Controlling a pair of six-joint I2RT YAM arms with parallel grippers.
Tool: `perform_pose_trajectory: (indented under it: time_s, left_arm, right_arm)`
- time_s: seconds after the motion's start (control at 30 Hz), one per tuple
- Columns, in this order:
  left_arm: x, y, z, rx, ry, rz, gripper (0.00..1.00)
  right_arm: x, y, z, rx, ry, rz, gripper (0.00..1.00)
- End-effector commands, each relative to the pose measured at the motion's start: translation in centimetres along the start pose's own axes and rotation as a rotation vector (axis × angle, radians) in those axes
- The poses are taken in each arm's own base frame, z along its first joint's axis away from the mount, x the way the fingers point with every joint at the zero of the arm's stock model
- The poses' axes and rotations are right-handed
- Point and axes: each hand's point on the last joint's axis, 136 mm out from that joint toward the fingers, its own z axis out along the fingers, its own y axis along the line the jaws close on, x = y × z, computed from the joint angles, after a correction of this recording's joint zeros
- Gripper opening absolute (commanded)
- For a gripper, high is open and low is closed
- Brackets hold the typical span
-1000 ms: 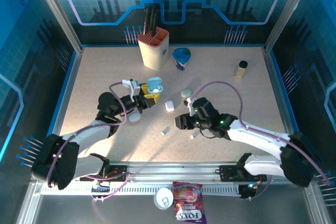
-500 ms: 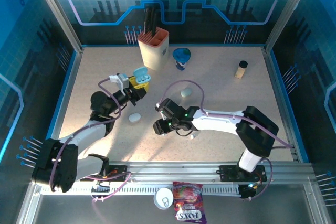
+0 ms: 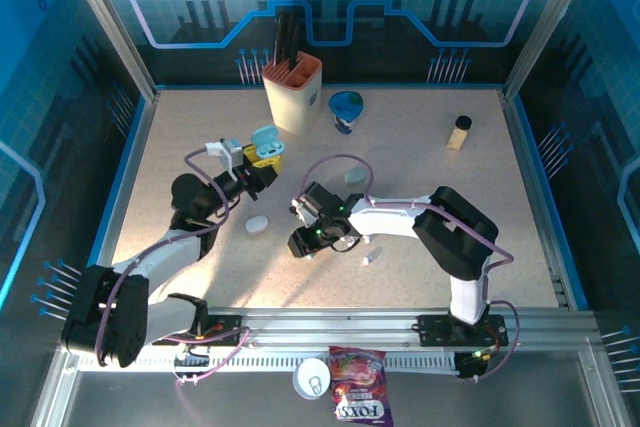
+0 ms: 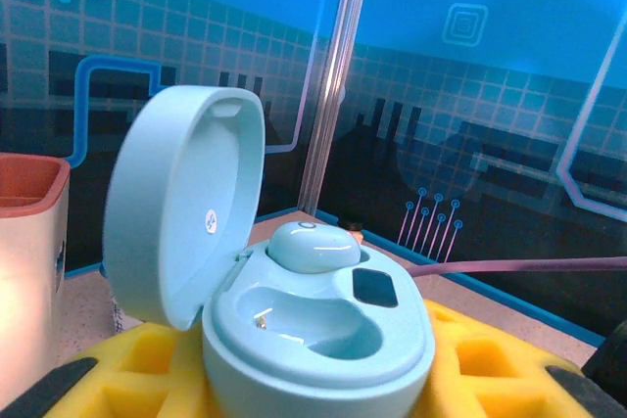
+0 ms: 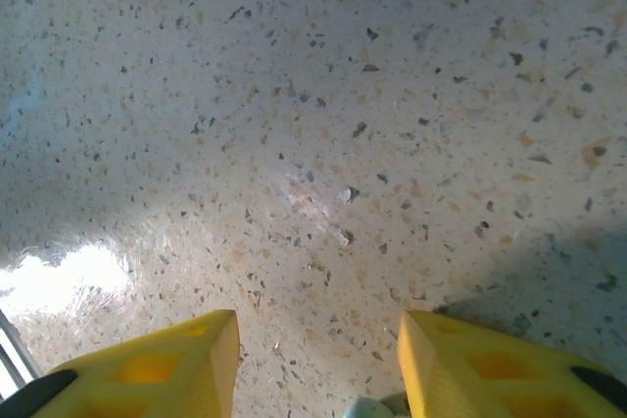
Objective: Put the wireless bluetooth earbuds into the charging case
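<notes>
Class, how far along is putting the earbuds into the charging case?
Done: one earbud sits in the open case, which the left gripper holds. In hand: the right gripper hangs open, low over the table. Left: the case's second socket is empty, and a loose earbud lies on the table.

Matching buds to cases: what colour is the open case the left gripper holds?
Pale teal; the case shows best in left wrist view.

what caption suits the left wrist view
Open charging case gripped between yellow fingers, one earbud seated, one slot empty
</notes>
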Motion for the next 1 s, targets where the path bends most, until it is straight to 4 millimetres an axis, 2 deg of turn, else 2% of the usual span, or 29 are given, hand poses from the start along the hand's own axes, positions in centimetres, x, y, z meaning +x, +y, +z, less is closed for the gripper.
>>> perform_pose_trajectory:
  time_s: [0.0,0.37,0.6,0.77,0.97]
  left_arm:
    - [-1.8,-0.1,-0.2,-0.009,-0.045,0.034,0.35]
    - [-1.1,0.1,-0.1,-0.002,-0.034,0.021,0.36]
    - [-0.9,0.1,0.1,0.008,-0.038,0.01,0.35]
    - [-0.8,0.2,0.1,0.008,-0.034,0.006,0.35]
    - [-0.7,0.2,0.1,0.006,-0.034,0.008,0.35]
  right_arm:
    - [1.2,-0.9,0.3,-0.016,0.048,0.003,0.47]
    - [3.7,-1.7,-1.2,-0.009,0.064,0.028,0.47]
    - [4.3,-2.2,-1.3,0.004,0.06,0.029,0.49]
    - [4.2,-2.3,-1.1,0.007,0.064,0.024,0.46]
    - [4.2,-3.0,-0.7,0.034,0.082,0.024,0.37]
